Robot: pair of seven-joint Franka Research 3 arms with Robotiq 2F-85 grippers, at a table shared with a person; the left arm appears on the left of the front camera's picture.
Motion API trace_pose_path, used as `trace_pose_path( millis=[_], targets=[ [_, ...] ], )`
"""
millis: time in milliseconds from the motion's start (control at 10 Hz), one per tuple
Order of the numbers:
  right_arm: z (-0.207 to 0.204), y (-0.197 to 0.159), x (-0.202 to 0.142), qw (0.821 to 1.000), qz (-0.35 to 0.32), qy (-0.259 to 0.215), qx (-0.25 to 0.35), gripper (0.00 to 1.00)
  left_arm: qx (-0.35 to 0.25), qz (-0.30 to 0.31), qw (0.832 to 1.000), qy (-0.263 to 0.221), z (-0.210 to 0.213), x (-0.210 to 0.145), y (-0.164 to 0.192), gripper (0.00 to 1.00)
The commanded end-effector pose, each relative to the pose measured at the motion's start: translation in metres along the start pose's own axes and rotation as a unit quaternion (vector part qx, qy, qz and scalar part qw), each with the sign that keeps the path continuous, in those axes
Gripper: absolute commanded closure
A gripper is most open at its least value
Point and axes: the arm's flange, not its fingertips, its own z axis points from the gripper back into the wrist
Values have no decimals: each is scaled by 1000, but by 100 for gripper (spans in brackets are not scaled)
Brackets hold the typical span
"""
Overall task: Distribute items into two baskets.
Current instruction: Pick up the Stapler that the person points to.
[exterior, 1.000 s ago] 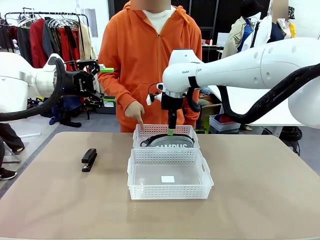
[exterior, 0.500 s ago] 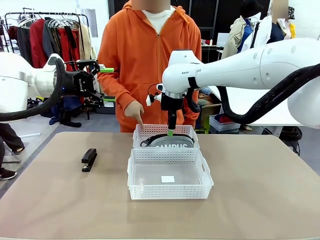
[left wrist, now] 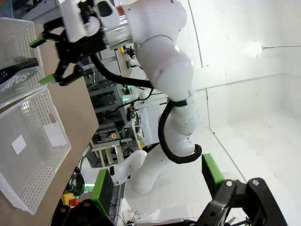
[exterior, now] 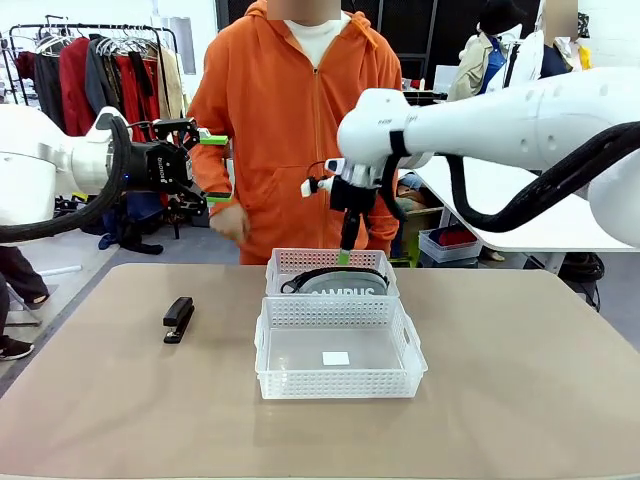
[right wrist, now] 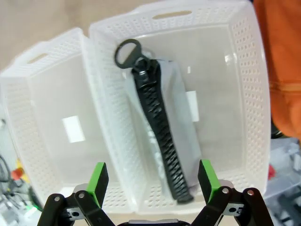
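Stapler [exterior: 179, 319] waits on the left side

It lies on the table [exterior: 520, 380], left of both baskets, its long side pointing toward the person. The left gripper [exterior: 215, 169] is nearer, up high, fingers spread. The right gripper [exterior: 343, 250] hangs over the far basket [exterior: 300, 262], fingers spread, holding nothing. The CAMPUS pouch [exterior: 340, 283] lies in that basket, and the near basket [exterior: 335, 312] holds no item

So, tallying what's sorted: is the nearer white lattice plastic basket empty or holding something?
Empty: the nearer white lattice basket holds only a white label; the small black stapler lies on the table.
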Motion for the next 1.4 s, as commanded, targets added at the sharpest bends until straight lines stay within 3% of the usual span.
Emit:
trace_pose_path(
  millis=[0, 200, 500, 700, 900, 1000, 1300],
  targets=[
    [39, 3, -20, 992, -94, -45, 65, 0, 0, -1, 1000, -2, 1, 0, -2, 0],
    [60, 13, -43, 977, -162, -80, 109, 0, 0, -1, 1000, -2, 1, 0, -2, 0],
    [96, 38, -89, 949, -212, -143, 183, 0, 0, -1, 1000, -2, 1, 0, -2, 0],
    [105, 55, -116, 922, -250, -191, 226, 0, 0, -1, 1000, -2, 1, 0, -2, 0],
    [108, 59, -125, 921, -272, -204, 189, 0, 0, -1, 1000, -2, 1, 0, -2, 0],
    [116, 37, -111, 928, -241, -177, 222, 0, 0, -1, 1000, -2, 1, 0, -2, 0],
    [116, 37, -111, 928, -241, -177, 222, 0, 0, -1, 1000, -2, 1, 0, -2, 0]
  ],
)
